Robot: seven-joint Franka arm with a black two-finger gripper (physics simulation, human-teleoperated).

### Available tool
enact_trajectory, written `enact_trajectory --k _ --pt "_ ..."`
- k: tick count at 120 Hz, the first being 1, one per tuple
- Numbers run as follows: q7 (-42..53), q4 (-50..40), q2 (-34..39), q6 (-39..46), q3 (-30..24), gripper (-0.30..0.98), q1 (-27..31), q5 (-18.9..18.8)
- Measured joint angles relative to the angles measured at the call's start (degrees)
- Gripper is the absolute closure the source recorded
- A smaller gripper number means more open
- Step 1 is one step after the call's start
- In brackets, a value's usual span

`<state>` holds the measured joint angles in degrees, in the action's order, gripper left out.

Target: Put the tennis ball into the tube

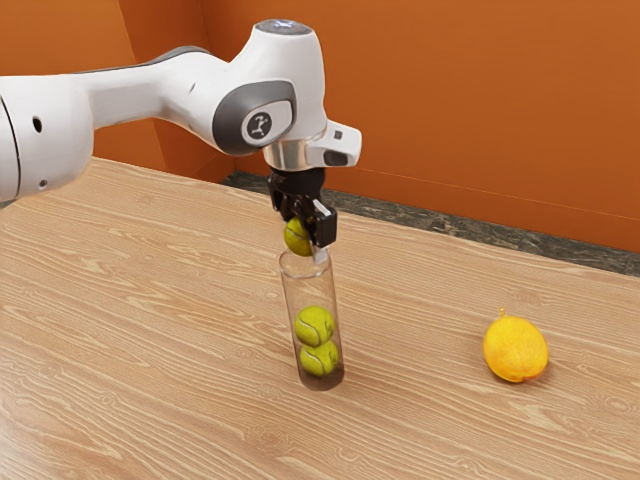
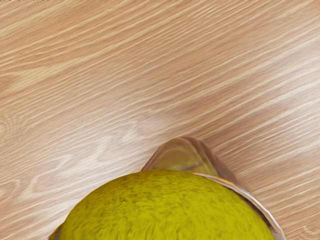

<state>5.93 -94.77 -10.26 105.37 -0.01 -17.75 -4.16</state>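
Note:
My black gripper (image 1: 303, 232) is shut on a yellow-green tennis ball (image 1: 297, 237), right above the mouth of the clear tube (image 1: 288, 290). The tube stands on the table, leaning slightly in the exterior view, with a lower ball (image 1: 319, 359) and an upper ball (image 1: 314, 326) stacked inside. One finger partly covers the held ball, and its tip comes down at the tube's rim. In the wrist view the held ball (image 2: 165, 210) looms large at the lower edge, hiding most of the tube (image 2: 215, 160) beneath it.
A yellow lemon-like fruit (image 1: 515, 349) lies on the wooden table (image 1: 150, 330), toward the exterior view's right, well apart from the tube. Behind the table rises an orange wall (image 1: 480, 110).

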Motion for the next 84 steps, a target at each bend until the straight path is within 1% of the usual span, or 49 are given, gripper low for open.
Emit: enact_trajectory --k 4,28,48,56,68,80,84 --pt "0.1 0.0 0.0 0.0 0.0 0.28 0.0 0.1" --pt "0.8 0.0 0.2 0.0 0.0 0.12 0.0 0.6" --pt "1.3 0.2 1.4 -0.3 -0.1 0.06 0.0 0.7" --pt "1.4 0.2 3.0 -0.6 -0.1 0.04 0.0 0.7" --pt "1.4 0.5 7.7 -2.7 1.1 0.03 0.2 0.5" --pt "0.5 3.1 11.1 -7.4 2.0 0.02 2.6 0.4" --pt "0.3 4.6 11.1 -9.0 3.4 0.01 2.4 0.5"
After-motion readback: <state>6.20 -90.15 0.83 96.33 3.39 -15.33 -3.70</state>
